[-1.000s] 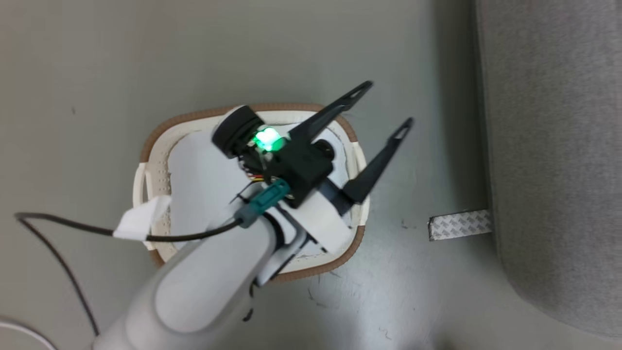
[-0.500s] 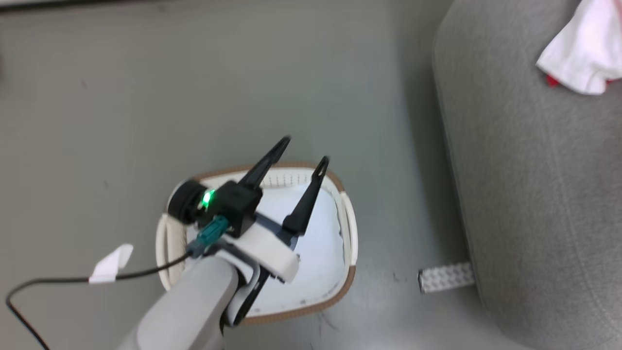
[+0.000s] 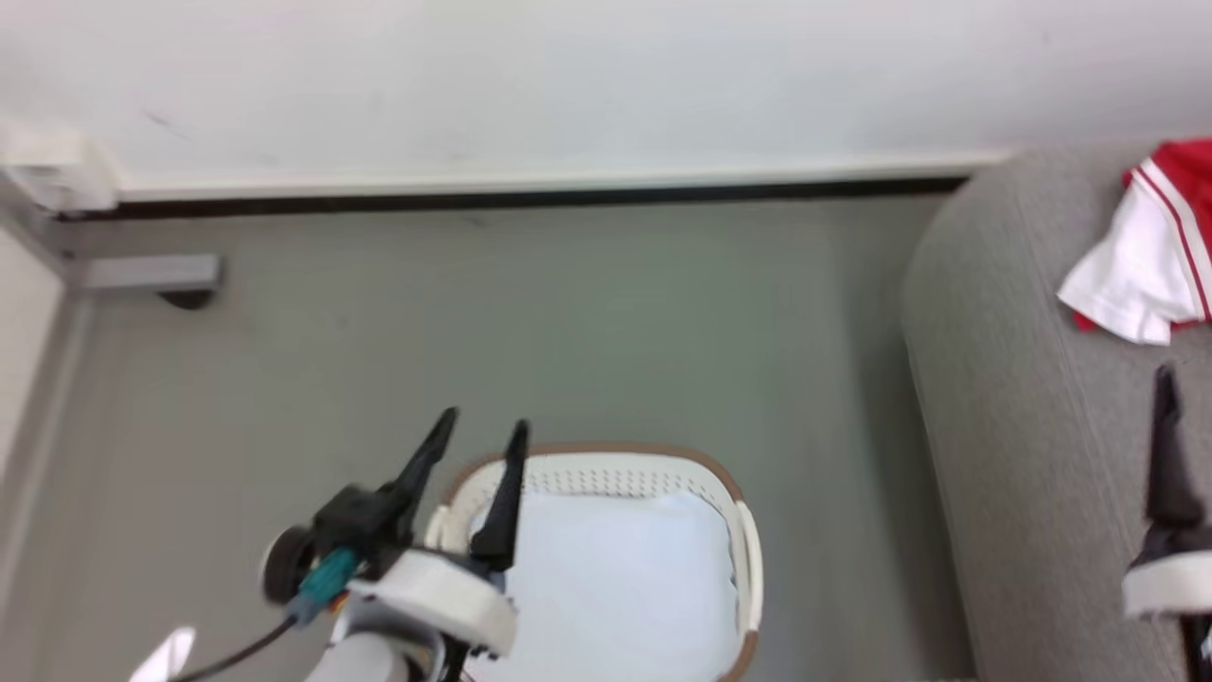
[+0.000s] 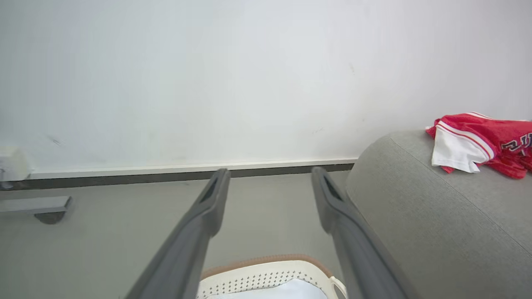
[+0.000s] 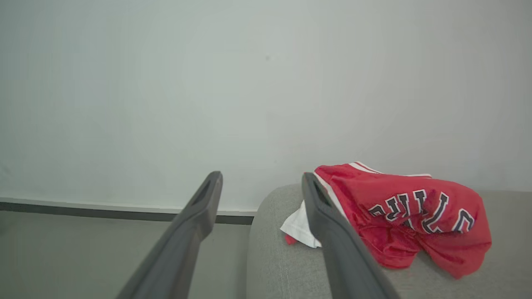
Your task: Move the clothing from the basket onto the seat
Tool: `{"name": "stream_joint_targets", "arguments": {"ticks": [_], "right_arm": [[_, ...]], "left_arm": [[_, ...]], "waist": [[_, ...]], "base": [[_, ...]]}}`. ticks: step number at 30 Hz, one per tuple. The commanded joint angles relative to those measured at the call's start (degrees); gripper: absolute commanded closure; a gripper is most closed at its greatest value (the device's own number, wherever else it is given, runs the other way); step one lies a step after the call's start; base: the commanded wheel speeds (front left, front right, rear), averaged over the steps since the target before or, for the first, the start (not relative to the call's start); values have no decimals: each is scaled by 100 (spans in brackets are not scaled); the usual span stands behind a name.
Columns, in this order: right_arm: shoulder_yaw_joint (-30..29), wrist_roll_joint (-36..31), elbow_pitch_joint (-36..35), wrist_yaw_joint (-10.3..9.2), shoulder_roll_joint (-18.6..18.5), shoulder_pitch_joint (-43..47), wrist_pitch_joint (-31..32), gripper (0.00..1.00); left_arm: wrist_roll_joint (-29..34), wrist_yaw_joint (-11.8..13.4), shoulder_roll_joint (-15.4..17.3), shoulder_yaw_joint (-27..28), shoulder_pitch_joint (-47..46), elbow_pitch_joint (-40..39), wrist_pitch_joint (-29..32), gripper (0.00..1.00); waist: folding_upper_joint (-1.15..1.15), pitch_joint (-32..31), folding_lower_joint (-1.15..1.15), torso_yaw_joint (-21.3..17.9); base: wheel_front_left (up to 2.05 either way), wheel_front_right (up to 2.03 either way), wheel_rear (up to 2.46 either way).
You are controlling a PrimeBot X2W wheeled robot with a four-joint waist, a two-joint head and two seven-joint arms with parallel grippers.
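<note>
The red jersey (image 3: 1160,237) with white panels lies crumpled on the light-grey sofa (image 3: 1023,426), its black lettering facing the right wrist view (image 5: 399,216). It also shows on the sofa's top in the left wrist view (image 4: 478,141). The cream basket (image 3: 606,462) with its brown rim stands on the floor left of the sofa. My left gripper (image 3: 481,428) hangs open over the basket's far left corner, holding nothing (image 4: 270,171). My right gripper (image 5: 261,177) is open and empty, short of the jersey, above the sofa's (image 5: 291,257) end. One of its fingers (image 3: 1167,445) rises at the head view's right edge.
A pale blue-white pillow-like cloth (image 3: 615,578) fills the basket's inside. A white wall with a dark baseboard (image 3: 511,199) runs behind. A grey block (image 3: 151,273) sits on the floor at the far left. A black cable with a white tag (image 3: 166,654) trails from my left wrist.
The head camera has tilted up, bringing the wall and the jersey into view. Relative to the basket, my left gripper has shifted from its right side to its far left corner, fingers still open.
</note>
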Motion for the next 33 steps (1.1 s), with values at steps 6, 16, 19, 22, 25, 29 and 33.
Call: {"name": "stream_joint_targets", "arguments": {"ticks": [6,16,19,22,25,29,33], "right_arm": [[285,-353,-286,-14,337,884,1,0],[357,-653,-178,-14,720,1915,1,0],[413,-661,-124,-14,783,1990,1,0],[473,-660,-45,-14,820,2033,2,0],[500,-604,2,-14,838,2019,1,0],[487,-572,35,-14,847,2021,1,0],[485,-565,53,-14,850,2036,2,0]], "left_arm": [[367,96,-137,799,1015,-327,-5,0],[810,-229,-470,1622,2030,-420,-7,0],[902,-347,-561,1764,2143,-338,-7,0],[1025,-480,-604,1875,2216,-191,-7,0],[1119,-599,-672,1954,2260,-67,-7,0],[1218,-689,-750,2058,2251,38,-7,0],[1286,-773,-793,2137,2257,121,-7,0]], "waist": [[0,-781,2,469],[0,-1388,2,502],[0,-1456,2,442],[0,-1506,2,386],[0,-1551,2,339],[0,-1576,2,287],[0,-1599,2,247]], "base": [[0,0,0],[0,0,0],[0,0,0],[0,0,0],[0,0,0],[0,0,0],[0,0,0]]}}
